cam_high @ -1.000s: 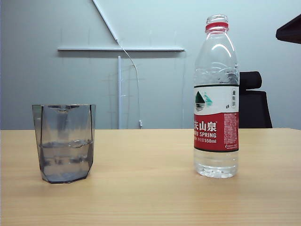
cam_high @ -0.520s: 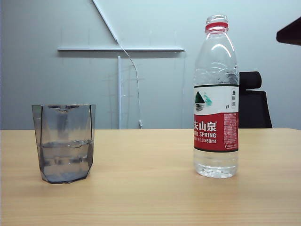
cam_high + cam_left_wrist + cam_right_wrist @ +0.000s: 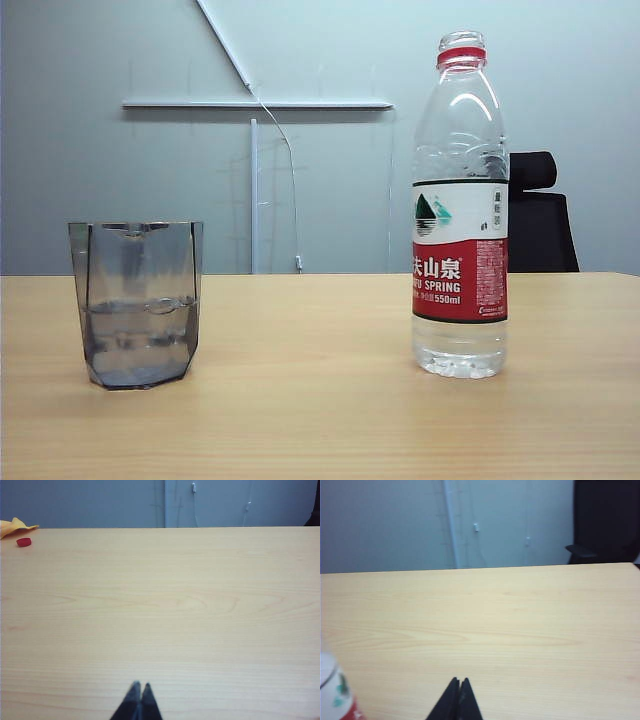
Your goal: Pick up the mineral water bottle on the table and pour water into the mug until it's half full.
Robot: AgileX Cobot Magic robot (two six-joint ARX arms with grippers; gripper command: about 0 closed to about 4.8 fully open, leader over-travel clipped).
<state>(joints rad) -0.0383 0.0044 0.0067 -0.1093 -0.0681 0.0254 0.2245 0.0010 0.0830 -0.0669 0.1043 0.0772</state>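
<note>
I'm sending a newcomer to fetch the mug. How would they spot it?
On the wood-grain table, look left of the tall labelled mineral water bottle, well apart from it. The mug is the short, smoky grey, faceted see-through cup, about half full of water.

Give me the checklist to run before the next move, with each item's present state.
1. Mineral water bottle upright on the table: ok.
2. Bottle cap off: ok, the mouth is open above the red neck ring.
3. Mug upright, apart from the bottle: ok.
4. Water level in the mug: roughly halfway up; ok.
5. Right tool shut, holding nothing, over bare table with the bottle at the edge of its wrist view: ok.
6. Left tool shut, holding nothing, over bare table: ok.
7. Spills beside the mug: none seen.
</note>
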